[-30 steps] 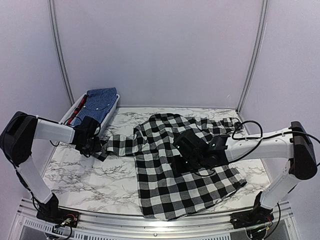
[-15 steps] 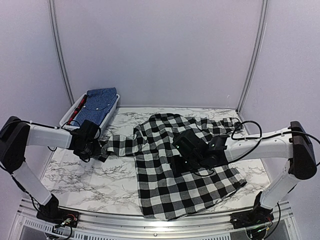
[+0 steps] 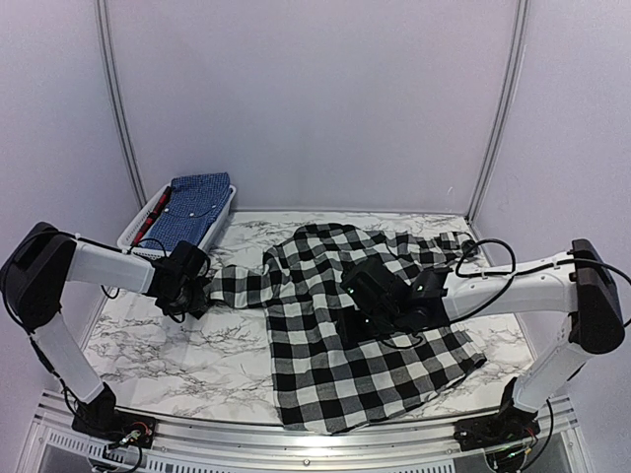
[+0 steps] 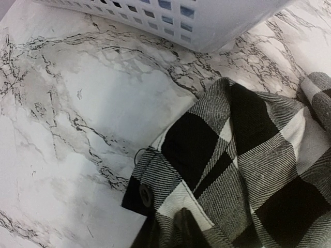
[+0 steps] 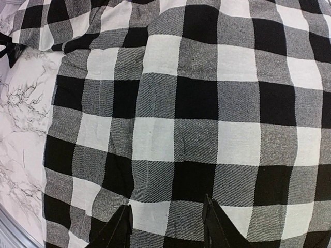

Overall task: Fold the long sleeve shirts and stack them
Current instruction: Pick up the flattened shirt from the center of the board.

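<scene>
The black-and-white checked shirt (image 3: pixel 345 325) lies spread on the marble table, one sleeve stretched out to the left. My left gripper (image 3: pixel 189 284) is at the end of that sleeve and looks shut on the cuff. In the left wrist view the buttoned cuff (image 4: pixel 147 188) lies between my left gripper's fingertips. My right gripper (image 3: pixel 357 317) hovers low over the middle of the shirt body. In the right wrist view it (image 5: pixel 166 225) is open and empty over the checks (image 5: pixel 196 98). The blue shirt (image 3: pixel 195 205) lies folded in the basket.
The white slotted basket (image 3: pixel 131 233) stands at the back left, just behind my left gripper; its wall shows in the left wrist view (image 4: pixel 207 23). Something red (image 3: pixel 153 212) lies along its left side. Bare marble table (image 3: pixel 168 345) shows left of the shirt body.
My left gripper has moved a little toward the front with the sleeve cuff, bunching the sleeve slightly. The right arm has barely moved.
</scene>
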